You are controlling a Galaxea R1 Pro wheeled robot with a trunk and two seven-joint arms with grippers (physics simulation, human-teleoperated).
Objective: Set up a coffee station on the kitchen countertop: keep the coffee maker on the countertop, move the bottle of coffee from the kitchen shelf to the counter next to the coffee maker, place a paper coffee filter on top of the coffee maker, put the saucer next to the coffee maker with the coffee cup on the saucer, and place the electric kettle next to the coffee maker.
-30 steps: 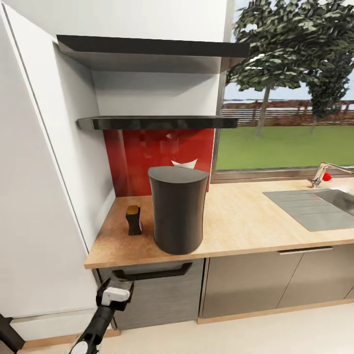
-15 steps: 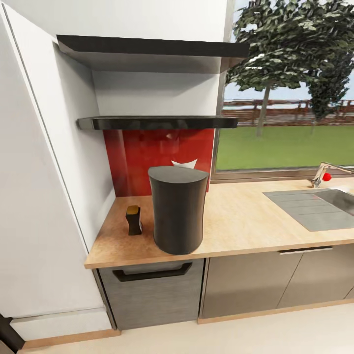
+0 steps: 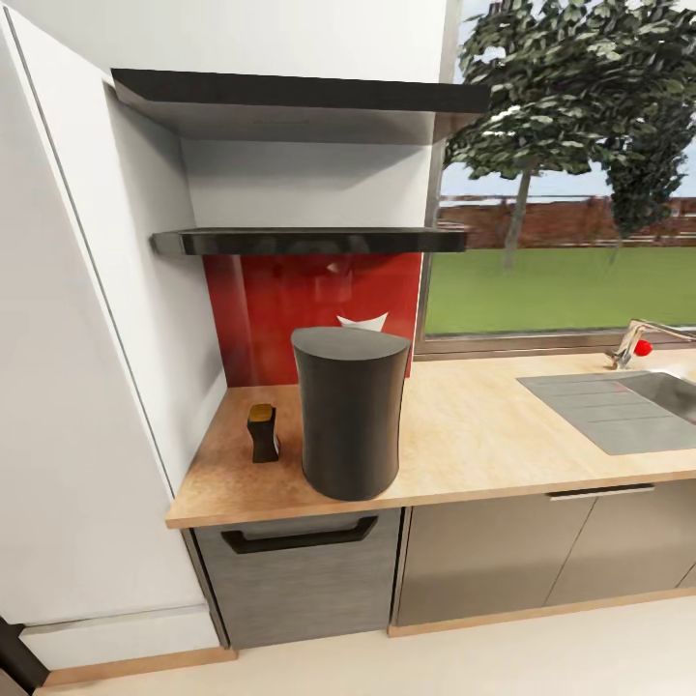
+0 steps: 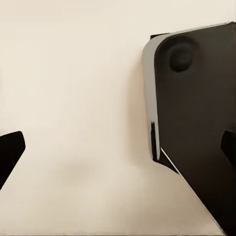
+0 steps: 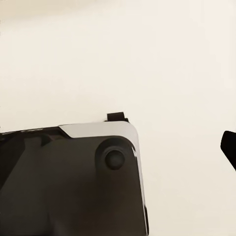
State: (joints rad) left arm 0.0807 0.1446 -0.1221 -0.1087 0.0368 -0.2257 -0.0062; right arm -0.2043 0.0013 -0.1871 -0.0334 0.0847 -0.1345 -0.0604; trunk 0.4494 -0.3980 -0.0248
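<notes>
In your head view, the kitchen countertop is a light tan, wood-grain slab over grey cabinet fronts. The coffee maker stands upright near its front edge: a tall, matte dark-grey cylinder with a flat, slightly flared top. The bottle of coffee stands on the countertop just beside it, apart from it, on the wall side; it is small and dark with a golden-brown cap. Above, the kitchen shelf is a thin glossy black board over a red glossy backsplash.

The left gripper hangs over pale floor with its dark fingertips spread wide. For the right gripper, both fingertips show, spread wide.
</notes>
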